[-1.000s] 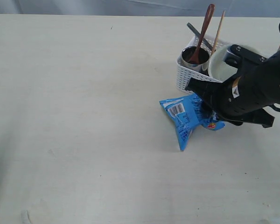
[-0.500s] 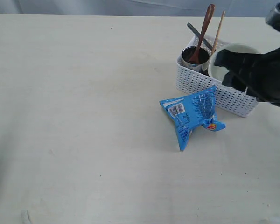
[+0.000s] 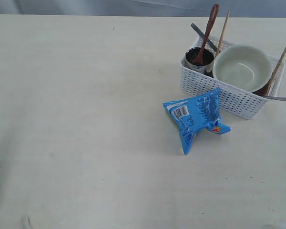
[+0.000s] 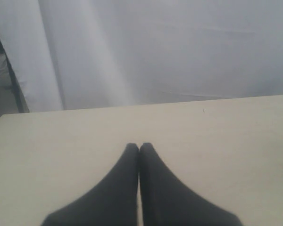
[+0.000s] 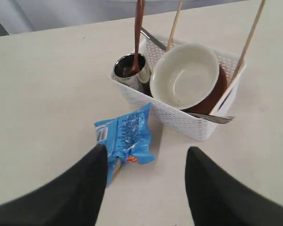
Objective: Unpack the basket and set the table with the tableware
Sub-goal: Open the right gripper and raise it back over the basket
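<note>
The basket (image 3: pixel 229 98) sits on the table (image 3: pixel 86 119), over on the right arm's side, and it's fully loaded. At 1 end stands the steel cup (image 3: pixel 199 59) with the dark spoon (image 3: pixel 208 31) upright inside. Beside it is the pale bowl (image 3: pixel 240 69), tipped against a brown plate (image 5: pixel 212 96). 2 chopsticks lean out, 1 between cup and bowl (image 3: pixel 223 28), 1 at the basket's other end (image 3: pixel 282 55). A metal utensil (image 3: pixel 282 98) pokes over the rim there. The blue packet (image 3: pixel 195 117) lies on the table just beside the basket's wall. The right gripper (image 5: pixel 147 150) hovers above, jaws half open, gripping nothing. The left gripper (image 4: pixel 139 150) hangs over bare table, fingers pressed together, empty.
</note>
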